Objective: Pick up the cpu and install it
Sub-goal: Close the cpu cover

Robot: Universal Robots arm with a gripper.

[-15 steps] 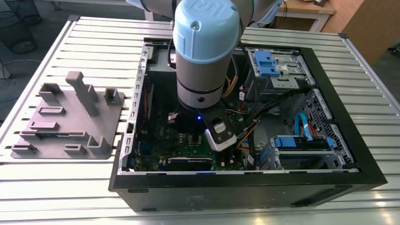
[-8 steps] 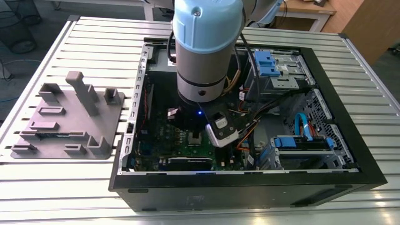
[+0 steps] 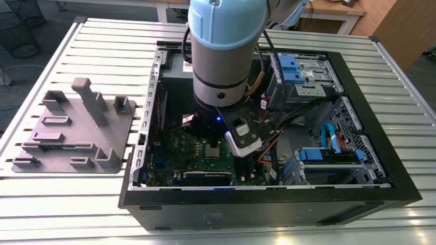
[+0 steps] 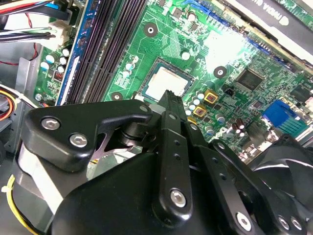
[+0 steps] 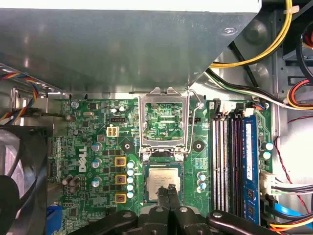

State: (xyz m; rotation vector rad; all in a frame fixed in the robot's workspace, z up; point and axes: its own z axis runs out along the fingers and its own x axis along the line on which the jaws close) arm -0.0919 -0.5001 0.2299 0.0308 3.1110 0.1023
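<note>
**Exterior view**
- Tabletop: slatted metal, carrying an open computer case.
- Grey fixture: flat tray with upright posts, on the tabletop just beside the case, on the exterior view's left.
- Arm: comes straight down into the case, its wrist low over the green motherboard.
- Cpu: small pale square lying flat on the board, just below the wrist.
- Drive brackets: blue, at the far end of the case on the exterior view's right.

**Second wrist view**
- Tool: black fingers drawn together into one narrow tip, with nothing clamped between them.
- Cpu: flat in its socket, silvery lid up. The fingertip overlaps its near edge, but I cannot tell whether they touch.
- Memory slots: long dark rows beside the socket.

**First wrist view**
- Tool: two fingers side by side with only a hairline between them, directly over the cpu's edge.
- Cpu: seated square in the socket, most of its lid uncovered.
- Socket frame: swung open, standing up on the side of the socket away from the tool.
- Memory slots: beside the socket, with a blue memory stick in the outermost one.
- Fan: black, at the board's edge opposite the memory slots.
- Cables: yellow and black, running past a grey metal box.
</note>
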